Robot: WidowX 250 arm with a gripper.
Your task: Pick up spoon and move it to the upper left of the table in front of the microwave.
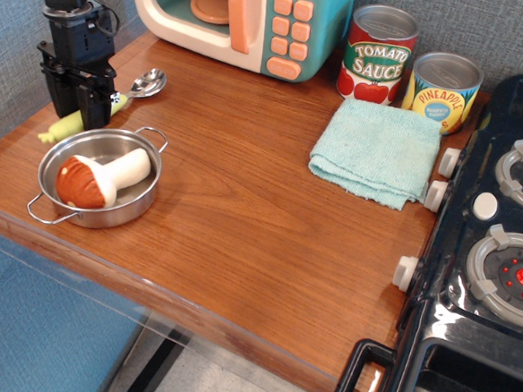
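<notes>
The spoon (148,83) lies slanted at the table's (243,204) far left, its shiny bowl pointing toward the microwave (291,23) and its pale yellow-green handle end (58,129) toward the left edge. My gripper (81,112) is low over the middle of the handle, which runs between its black fingers; it looks shut on the spoon. The spoon is at or just above the tabletop, in front of the microwave's left corner. The middle of the handle is hidden by the fingers.
A small steel pot (145,197) holding a toy mushroom (97,177) stands right below the gripper. A teal cloth (377,150), a tomato sauce can (379,53) and a pineapple can (442,90) are at the back right. A black toy stove (491,257) fills the right side.
</notes>
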